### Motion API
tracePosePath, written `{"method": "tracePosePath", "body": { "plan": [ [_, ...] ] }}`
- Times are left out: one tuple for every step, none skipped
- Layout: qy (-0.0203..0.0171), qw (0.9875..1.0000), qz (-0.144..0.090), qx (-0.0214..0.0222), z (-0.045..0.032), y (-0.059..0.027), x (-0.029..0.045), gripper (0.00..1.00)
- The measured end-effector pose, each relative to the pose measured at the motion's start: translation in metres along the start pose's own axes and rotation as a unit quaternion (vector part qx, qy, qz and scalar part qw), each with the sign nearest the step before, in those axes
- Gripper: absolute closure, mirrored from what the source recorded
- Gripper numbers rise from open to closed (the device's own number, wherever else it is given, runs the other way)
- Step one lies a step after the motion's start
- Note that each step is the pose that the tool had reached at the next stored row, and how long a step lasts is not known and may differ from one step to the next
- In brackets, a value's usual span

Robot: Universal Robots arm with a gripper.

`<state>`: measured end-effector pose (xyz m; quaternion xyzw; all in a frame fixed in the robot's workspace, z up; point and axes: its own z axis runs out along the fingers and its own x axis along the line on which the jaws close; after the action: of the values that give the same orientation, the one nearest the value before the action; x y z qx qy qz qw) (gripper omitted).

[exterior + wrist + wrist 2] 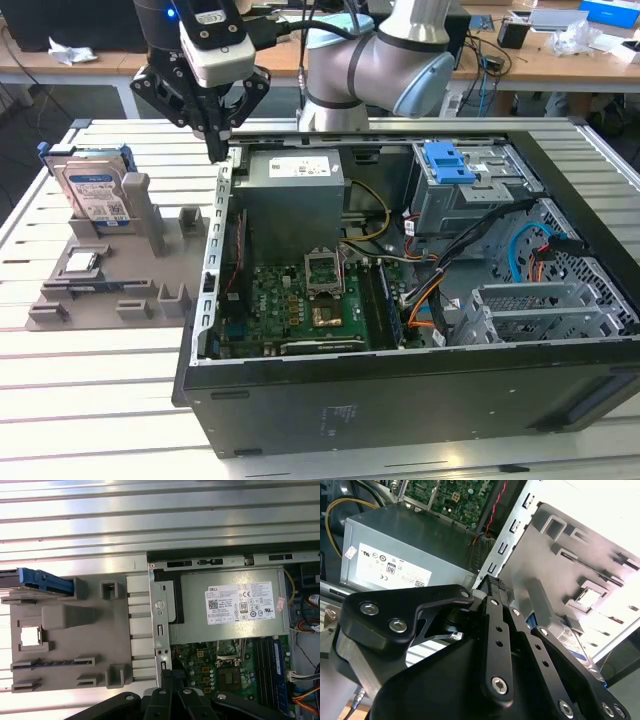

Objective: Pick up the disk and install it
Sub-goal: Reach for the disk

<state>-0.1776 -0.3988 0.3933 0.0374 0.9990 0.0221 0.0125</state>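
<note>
Hovering above the wall of the computer case (400,400) facing the grey holder (160,262), the end effector (216,150) is pressed together, empty. The disk (92,190) stands upright in that holder, beside the case; gripping well likely means opening wide, square to its frame.

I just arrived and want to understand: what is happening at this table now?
The robot arm's black gripper hangs over the wall of the open black computer case, its fingers together, holding nothing. The silver rectangular hard disk in its blue plastic frame stands in the grey plastic holder at the exterior view's left, not yet picked up.
</note>
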Motion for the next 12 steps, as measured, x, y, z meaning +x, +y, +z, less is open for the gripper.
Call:
{"method": "tracePosePath", "body": {
  "plan": [
    [0.0000, 1.0000, 0.000, 0.0000, 0.0000, 0.0000, 0.0005, 0.89],
    [0.0000, 1.0000, 0.000, 0.0000, 0.0000, -0.0001, 0.0011, 0.89],
    [0.0000, 1.0000, 0.000, 0.0000, -0.0001, -0.0003, 0.0039, 0.89],
    [0.0000, 1.0000, 0.000, 0.0000, -0.0001, -0.0005, 0.0062, 0.89],
    [0.0000, 1.0000, 0.000, 0.0000, -0.0001, -0.0007, 0.0092, 0.89],
    [0.0000, 1.0000, 0.000, 0.0000, -0.0001, -0.0009, 0.0116, 0.89],
    [0.0000, 1.0000, 0.000, 0.0000, -0.0002, -0.0011, 0.0141, 0.89],
    [0.0000, 1.0000, 0.000, 0.0000, -0.0002, -0.0011, 0.0152, 0.89],
    [0.0000, 1.0000, 0.000, 0.0000, -0.0002, -0.0013, 0.0165, 0.89],
    [0.0000, 1.0000, 0.000, 0.0000, -0.0002, -0.0014, 0.0188, 0.89],
    [0.0000, 1.0000, 0.000, 0.0000, -0.0002, -0.0015, 0.0202, 0.89],
    [0.0000, 1.0000, 0.000, 0.0000, -0.0003, -0.0016, 0.0219, 0.89]
  ]
}}
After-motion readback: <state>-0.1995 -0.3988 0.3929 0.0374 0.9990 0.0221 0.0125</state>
